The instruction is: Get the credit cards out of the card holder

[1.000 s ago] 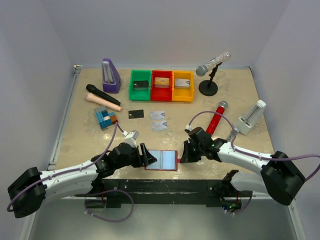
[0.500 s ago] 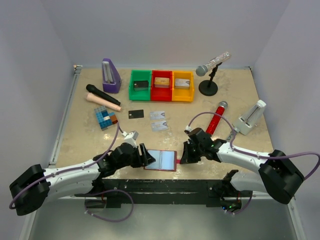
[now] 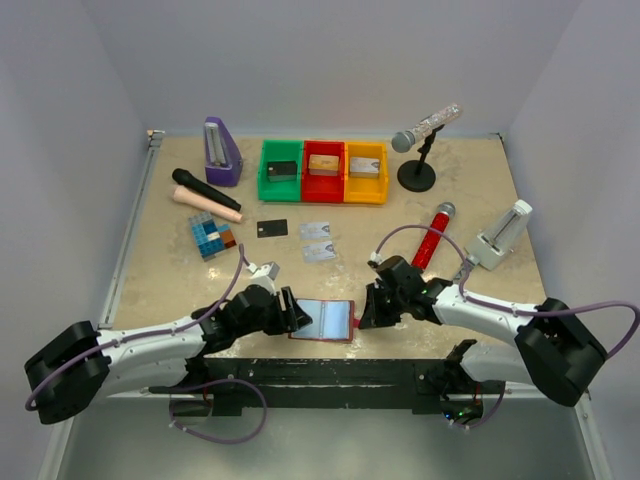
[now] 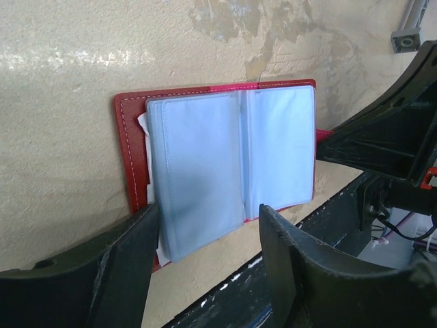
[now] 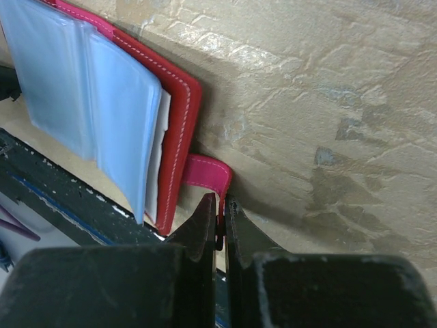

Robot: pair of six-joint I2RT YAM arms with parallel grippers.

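Two grippers: left gripper (image 4: 208, 217), jaws spread, one finger at either side of the left edge of the card holder (image 3: 325, 319); right gripper (image 5: 220, 217), jaws pressed together on the holder's pink snap tab (image 5: 208, 174). One card holder, dark red, lying open at the near edge of the table (image 3: 480, 190) between both grippers, two pale clear pocket leaves showing. Three credit cards loose farther back, well apart from the holder: one black card (image 3: 272, 228), two silvery-grey cards (image 3: 315, 231), (image 3: 319, 251); beyond them, one green bin (image 3: 281, 192), one red bin (image 3: 323, 193), one yellow bin (image 3: 366, 195).
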